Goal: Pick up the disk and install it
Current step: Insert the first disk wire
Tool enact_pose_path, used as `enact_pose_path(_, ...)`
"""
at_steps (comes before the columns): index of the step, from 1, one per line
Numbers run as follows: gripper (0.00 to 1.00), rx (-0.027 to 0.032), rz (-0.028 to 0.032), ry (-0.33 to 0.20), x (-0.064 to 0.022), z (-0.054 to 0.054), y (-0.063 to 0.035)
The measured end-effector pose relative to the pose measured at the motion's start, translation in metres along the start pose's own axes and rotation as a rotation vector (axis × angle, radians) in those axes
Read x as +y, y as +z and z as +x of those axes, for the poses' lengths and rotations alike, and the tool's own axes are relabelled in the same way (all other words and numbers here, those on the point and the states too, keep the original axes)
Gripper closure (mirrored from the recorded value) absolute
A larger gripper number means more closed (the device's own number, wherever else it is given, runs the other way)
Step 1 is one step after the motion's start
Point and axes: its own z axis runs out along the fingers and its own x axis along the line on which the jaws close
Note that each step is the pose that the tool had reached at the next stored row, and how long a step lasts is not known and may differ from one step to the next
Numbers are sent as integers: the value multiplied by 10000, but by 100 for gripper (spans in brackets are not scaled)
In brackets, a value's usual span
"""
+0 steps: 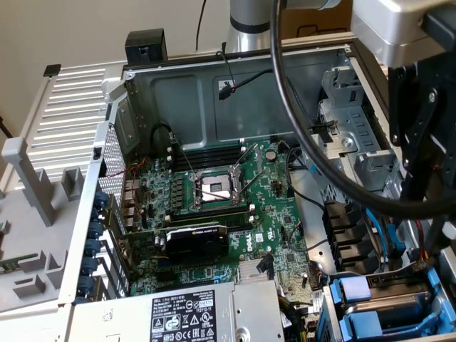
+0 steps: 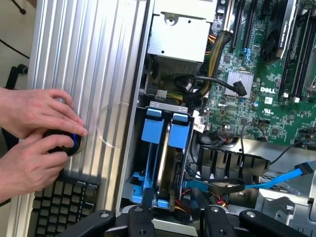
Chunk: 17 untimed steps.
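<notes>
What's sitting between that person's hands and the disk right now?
In the wrist view, the ribbed silver panel lies between the hands and the disk in its blue frame.

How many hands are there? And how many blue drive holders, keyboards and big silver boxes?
Person's hands: 2
Blue drive holders: 2
Keyboard: 1
Silver power-supply box: 1
Total: 6

One open computer case [image 1: 178,92]. One motherboard [image 1: 278,214]. One graphics card [image 1: 196,242]. One power-supply box [image 1: 249,306], lower middle of the exterior view. Two blue carriers [image 2: 153,131], side by side. One keyboard [image 2: 64,202]. Two hands [image 2: 34,111], one person. One gripper [image 2: 176,218].
</notes>
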Motion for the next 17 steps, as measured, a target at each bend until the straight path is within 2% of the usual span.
enact_pose_path(2, 57, -157, 15, -18, -10, 6, 0)
enact_pose_path(4, 57, -262, 10, -38, -20, 16, 1)
enact_pose_path(10, 57, -449, -14, -76, -50, 70, 5)
enact_pose_path(17, 57, -641, -17, -72, -81, 207, 23)
